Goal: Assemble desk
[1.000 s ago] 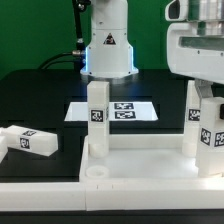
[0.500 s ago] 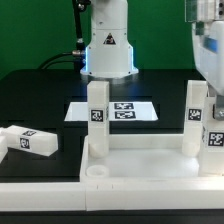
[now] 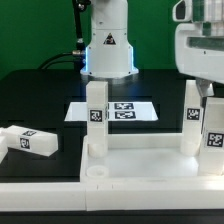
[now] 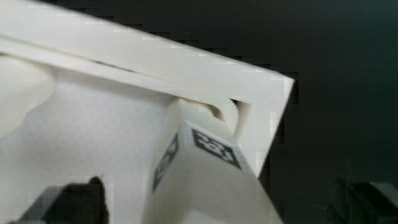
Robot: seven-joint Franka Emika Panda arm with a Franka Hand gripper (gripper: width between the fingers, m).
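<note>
The white desk top [image 3: 140,160] lies upside down at the front of the table. Two tagged legs stand upright in its back sockets, one at the exterior view's left [image 3: 97,118] and one at the right [image 3: 192,118]. A third leg [image 3: 213,135] stands at the front right corner. My gripper [image 3: 207,100] hangs right above this leg. In the wrist view the leg [image 4: 214,150] rises between my dark fingers [image 4: 80,203], with a gap beside it, so the jaws stand open. A fourth leg [image 3: 25,141] lies loose on the table at the left.
The marker board [image 3: 125,110] lies flat behind the desk top. The white robot base [image 3: 108,45] with a blue light stands at the back. The front left socket [image 3: 95,172] of the desk top holds nothing.
My gripper has shifted slightly above the front right leg, and its jaws have opened wider. The legs and desk top have stayed in place.
</note>
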